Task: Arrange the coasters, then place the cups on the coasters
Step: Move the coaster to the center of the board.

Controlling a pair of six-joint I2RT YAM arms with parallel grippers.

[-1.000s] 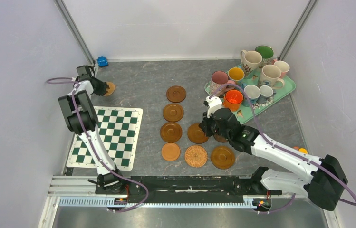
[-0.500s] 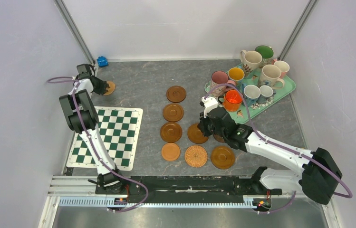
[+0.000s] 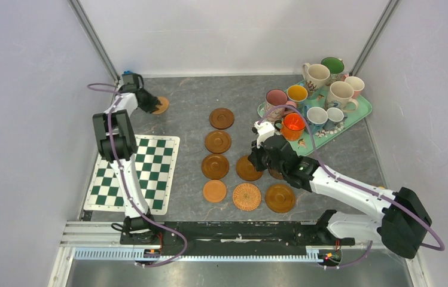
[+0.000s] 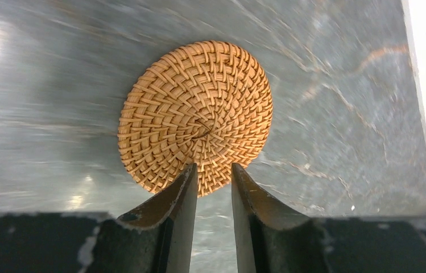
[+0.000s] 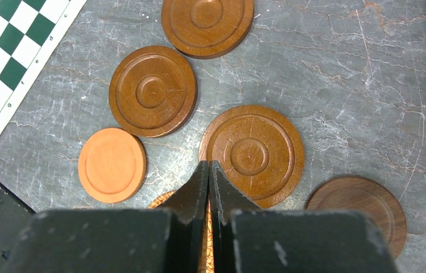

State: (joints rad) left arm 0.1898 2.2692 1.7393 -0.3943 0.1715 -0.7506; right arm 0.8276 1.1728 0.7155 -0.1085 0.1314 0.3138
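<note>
Tan woven coaster [image 4: 195,114], green-white checkered mat [image 3: 157,173], orange cup [image 3: 293,124]

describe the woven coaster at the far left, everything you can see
The woven coaster is a round flat disc of tan rattan-like strands coiled out from its centre, looking whole. It is at the far left of the grey table, apart from the other coasters. The left gripper's parted fingertips press on its near edge; whether it is lifted or resting cannot be told.

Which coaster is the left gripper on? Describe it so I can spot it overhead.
Go to the table's far left corner, beyond the checkered mat. The coaster is alone at the left gripper's tips, away from the central rows. It is woven rattan, not smooth wood; the other woven one sits in the near row.
</note>
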